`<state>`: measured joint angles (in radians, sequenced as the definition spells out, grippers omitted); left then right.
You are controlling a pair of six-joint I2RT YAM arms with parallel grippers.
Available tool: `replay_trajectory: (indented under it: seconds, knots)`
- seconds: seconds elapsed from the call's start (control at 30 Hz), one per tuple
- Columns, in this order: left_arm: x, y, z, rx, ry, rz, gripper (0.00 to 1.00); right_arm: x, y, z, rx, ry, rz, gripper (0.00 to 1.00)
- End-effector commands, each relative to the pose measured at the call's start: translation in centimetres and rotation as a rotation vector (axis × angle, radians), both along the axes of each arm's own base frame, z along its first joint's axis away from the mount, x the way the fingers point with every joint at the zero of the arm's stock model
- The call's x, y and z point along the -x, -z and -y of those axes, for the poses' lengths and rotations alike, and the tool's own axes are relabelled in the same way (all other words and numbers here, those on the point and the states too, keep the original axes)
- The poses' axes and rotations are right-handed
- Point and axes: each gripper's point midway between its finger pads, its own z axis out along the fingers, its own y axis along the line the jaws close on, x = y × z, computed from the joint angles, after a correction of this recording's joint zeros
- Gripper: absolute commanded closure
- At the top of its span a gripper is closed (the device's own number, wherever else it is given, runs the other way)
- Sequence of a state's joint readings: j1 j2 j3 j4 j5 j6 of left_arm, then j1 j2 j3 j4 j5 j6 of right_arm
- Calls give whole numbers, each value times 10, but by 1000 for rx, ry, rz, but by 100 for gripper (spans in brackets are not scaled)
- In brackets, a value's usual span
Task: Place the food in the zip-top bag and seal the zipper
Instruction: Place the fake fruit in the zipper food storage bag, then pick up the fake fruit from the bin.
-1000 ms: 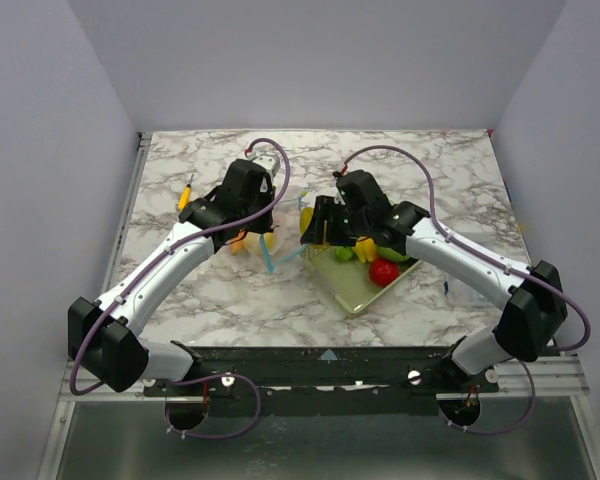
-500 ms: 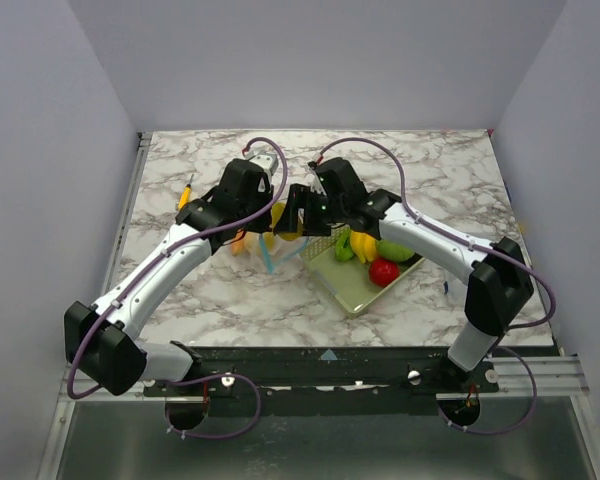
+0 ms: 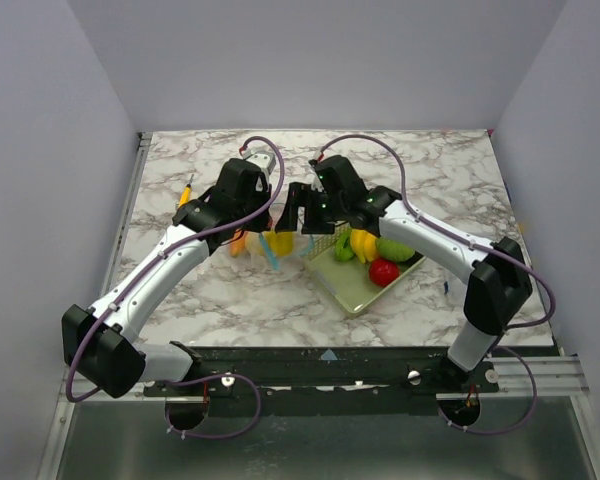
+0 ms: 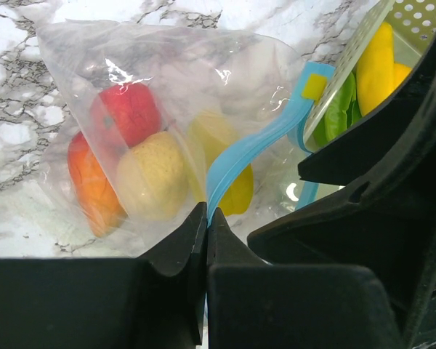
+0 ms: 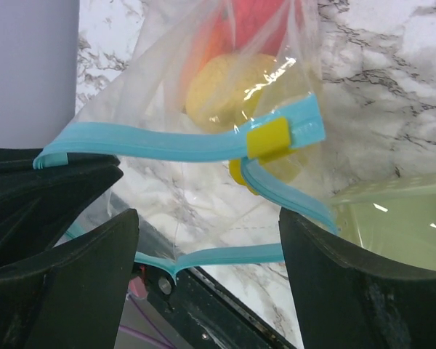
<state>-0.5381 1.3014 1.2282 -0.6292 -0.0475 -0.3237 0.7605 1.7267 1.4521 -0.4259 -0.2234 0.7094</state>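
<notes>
Marble table [image 3: 240,300], whole only from above. Leaning in over it from the near edge, left arm [image 3: 168,262] and right arm [image 3: 438,243], wrists almost meeting mid-table. Right of centre, flat on the marble, a yellow-green basket [image 3: 352,290]; from the wrists, only a perforated corner or a pale rim. Just left of the basket, the zip-top bag [image 4: 167,65]. From above, mostly covered by both wrists. From the left wrist, a clear crinkled pouch lying on the marble, mouth turned toward the basket.

Left gripper [image 4: 206,218]: pressed together on the zipper [image 4: 254,142], blue strip rising out of the seam between the pads; unreadable from above. Right gripper [image 5: 207,265]: fingers spread wide at the bag's mouth, one blue lip crossing the gap between them. Touching a finger or not, cannot tell.

Food in two places. Inside the bag, plain only from the left wrist: red piece [image 4: 127,116], orange piece [image 4: 91,182], pale yellow piece [image 4: 152,174] and deep yellow piece [image 4: 229,171], bunched together and touching. In the basket, plain only from above: red ball [image 3: 384,272], green piece [image 3: 395,250] and yellow fruit [image 3: 362,243], close together at the far end.

Smallest, and sharpest from the right wrist: yellow slider [image 5: 267,138], clipped on the zipper near one end, lips parted beside it.
</notes>
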Motion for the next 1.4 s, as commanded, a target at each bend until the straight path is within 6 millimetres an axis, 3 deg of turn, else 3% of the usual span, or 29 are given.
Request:
replay_trajectory:
  seconds: [0.0, 0.2, 0.47, 0.8, 0.9, 1.1, 1.37]
  knots:
    - [-1, -11, 2, 36, 2, 32, 100, 9, -13, 24, 71, 32, 45, 21]
    - [-1, -10, 2, 35, 2, 31, 100, 26, -10, 71, 198, 101, 67, 21]
    - [-1, -8, 2, 32, 1, 25, 100, 56, 29, 141, 396, 203, 42, 21]
    - [-4, -2, 1, 11, -5, 12, 100, 69, 62, 207, 705, 296, 11, 22]
    - [-4, -1, 1, 10, -5, 9, 100, 73, 65, 218, 758, 321, -4, 22]
    - [-5, 1, 2, 9, -4, 2, 100, 71, 81, 223, 810, 339, -19, 21]
    - [-5, 1, 2, 8, -5, 3, 100, 55, 109, 230, 885, 431, 19, 20]
